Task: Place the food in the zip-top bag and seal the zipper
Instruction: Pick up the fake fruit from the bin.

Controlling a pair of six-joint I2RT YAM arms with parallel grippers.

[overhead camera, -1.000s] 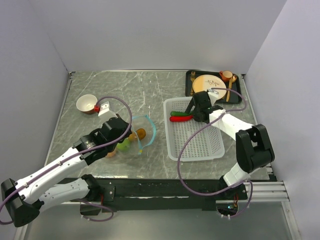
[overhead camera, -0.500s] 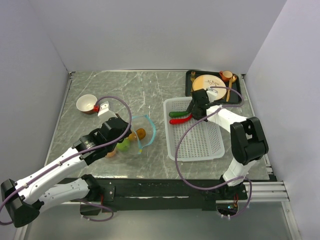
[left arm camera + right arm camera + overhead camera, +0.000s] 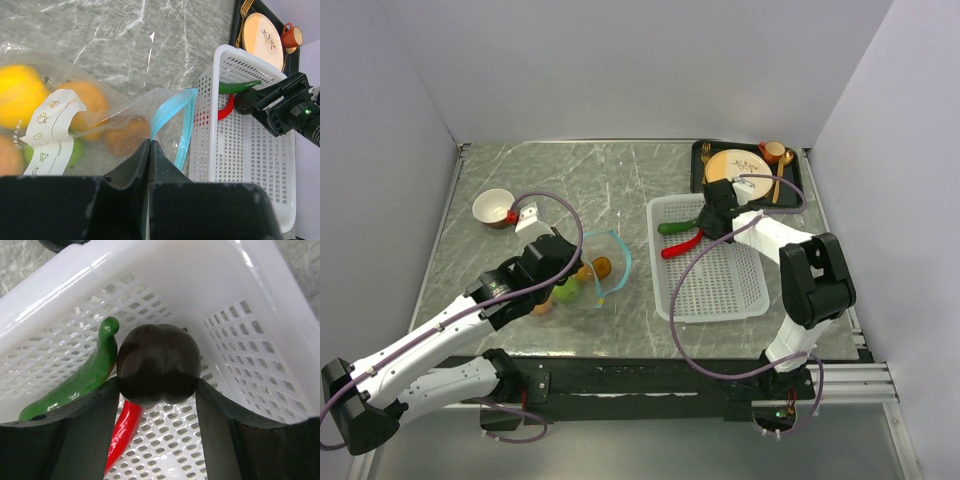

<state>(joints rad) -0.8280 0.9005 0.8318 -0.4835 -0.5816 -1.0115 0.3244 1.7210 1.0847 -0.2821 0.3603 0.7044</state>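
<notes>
Looking from above, you see the left gripper (image 3: 568, 264) held high at the zip-top bag (image 3: 604, 270) and the right gripper (image 3: 712, 222) angled down into the white mesh basket (image 3: 720, 292). On the left wrist view, its fingers (image 3: 131, 165) press together on the bag's plastic by the zipper (image 3: 169, 116). The print on the white label (image 3: 52, 125) is too small to read. On the right wrist view, the fingers (image 3: 95, 420) pinch a dark brown round (image 3: 157, 362) beside the green pepper (image 3: 75, 385) and red pepper (image 3: 122, 432).

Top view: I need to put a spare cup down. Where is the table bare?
Bare: the far table strip between bowl and tray, and the basket's near half. Crowded: the bag, pinched by the left gripper, and the basket's far end, with green pepper, red pepper and the right gripper holding a dark fruit.
</notes>
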